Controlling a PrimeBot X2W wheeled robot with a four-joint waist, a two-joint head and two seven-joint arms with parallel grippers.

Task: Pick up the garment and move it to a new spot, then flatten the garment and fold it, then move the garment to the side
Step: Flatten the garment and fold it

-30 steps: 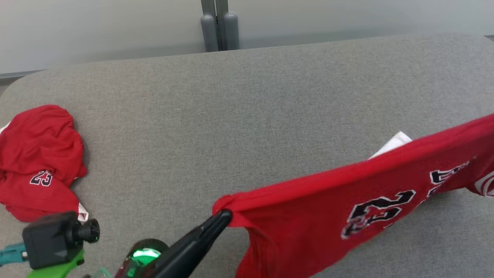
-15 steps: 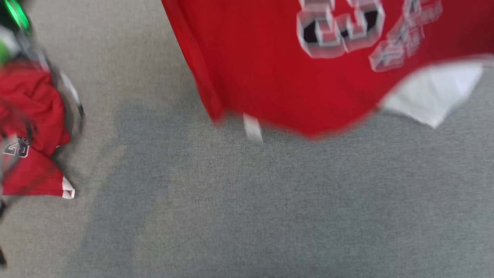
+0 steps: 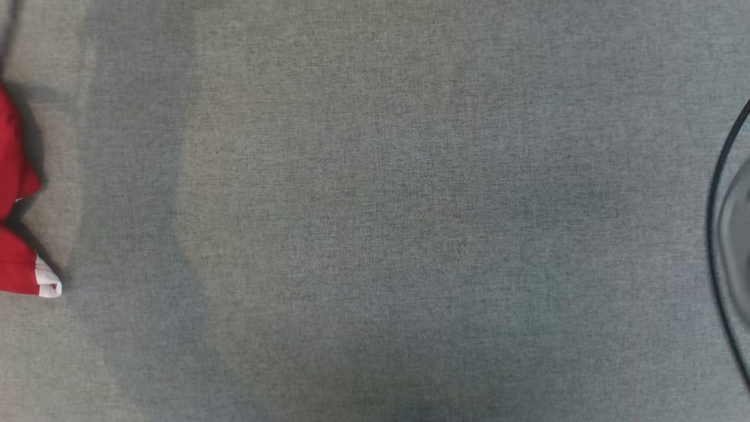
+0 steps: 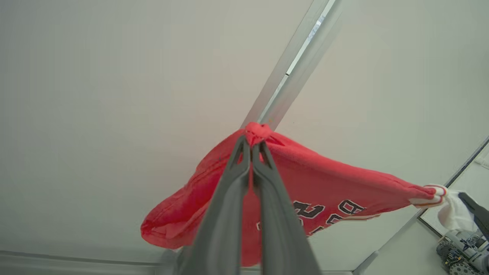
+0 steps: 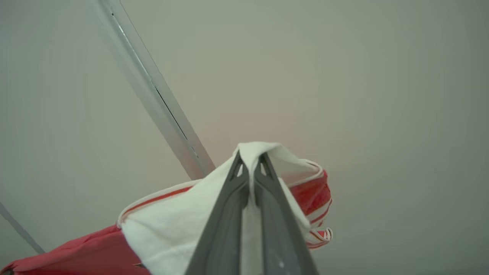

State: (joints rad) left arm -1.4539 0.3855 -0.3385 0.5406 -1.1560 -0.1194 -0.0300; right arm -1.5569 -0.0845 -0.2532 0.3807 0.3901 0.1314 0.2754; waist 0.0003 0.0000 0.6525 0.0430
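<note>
1. Head view: the whole picture has shifted since half a second ago, so the camera has moved. The crumpled red pile [image 3: 16, 234], which then reached well in from the left, is now cut to a sliver by the view's left edge. It lies on the grey fabric surface [image 3: 375, 223]. A dark curved rim [image 3: 716, 234] at the right edge is blurred and cut off, and I cannot tell what it is.
2. Left wrist view: the left hand [image 4: 252, 144] is pinched tight on a red bunch of the jersey [image 4: 324, 187], as it was a second ago. The jersey hangs in the air before a pale wall [image 4: 114, 95], stretched toward the view's right. The fingers hide part of its black lettering.
3. Right wrist view: the right hand [image 5: 250, 159] is clamped on the jersey's white cloth, with its red, striped part bunched behind. A metal strip [image 5: 160, 103] crosses the wall. How high the jersey hangs above the surface cannot be told.
</note>
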